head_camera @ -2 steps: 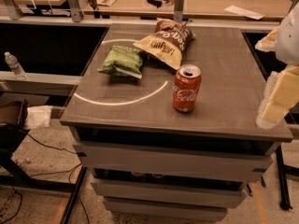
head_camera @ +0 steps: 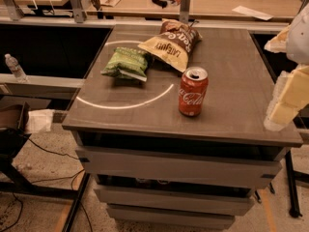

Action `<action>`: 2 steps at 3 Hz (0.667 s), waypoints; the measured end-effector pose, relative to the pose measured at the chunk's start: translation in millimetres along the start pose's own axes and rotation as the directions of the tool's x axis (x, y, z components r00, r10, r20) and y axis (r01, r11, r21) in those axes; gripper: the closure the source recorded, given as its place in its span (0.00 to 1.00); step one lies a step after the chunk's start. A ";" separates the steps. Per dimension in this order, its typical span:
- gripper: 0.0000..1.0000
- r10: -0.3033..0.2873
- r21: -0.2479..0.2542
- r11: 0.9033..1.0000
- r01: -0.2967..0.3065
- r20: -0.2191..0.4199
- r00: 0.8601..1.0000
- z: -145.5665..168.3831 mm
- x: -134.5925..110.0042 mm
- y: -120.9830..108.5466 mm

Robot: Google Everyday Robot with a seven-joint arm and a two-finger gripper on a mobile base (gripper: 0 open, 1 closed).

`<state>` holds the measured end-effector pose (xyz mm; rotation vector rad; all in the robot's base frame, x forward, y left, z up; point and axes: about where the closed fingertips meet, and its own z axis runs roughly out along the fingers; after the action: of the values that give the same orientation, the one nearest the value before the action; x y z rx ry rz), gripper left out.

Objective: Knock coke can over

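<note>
Step in hand, as judged: approach, no contact made yet. The coke can [head_camera: 193, 92] is seen upright near the middle of the table [head_camera: 231, 115], slightly toward the front edge. The gripper [head_camera: 286, 100] is held at 3 o'clock of the can, over the table's right edge and well apart from it. It is released, not clenched. Chip bags [head_camera: 170, 45] lie at 10–11 o'clock. Next move called for: a sweep toward 9 o'clock, with contact high on the can so it is tipped, not slid.
</note>
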<state>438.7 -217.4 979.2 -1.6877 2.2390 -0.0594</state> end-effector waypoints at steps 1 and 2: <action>0.00 0.111 -0.024 0.994 -0.110 0.085 0.990 -2.5 11.4 -6.3; 0.00 0.282 -0.091 0.959 -0.268 0.246 0.927 2.1 21.0 -9.7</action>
<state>443.2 -239.7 974.5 -1.3032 2.2687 0.2769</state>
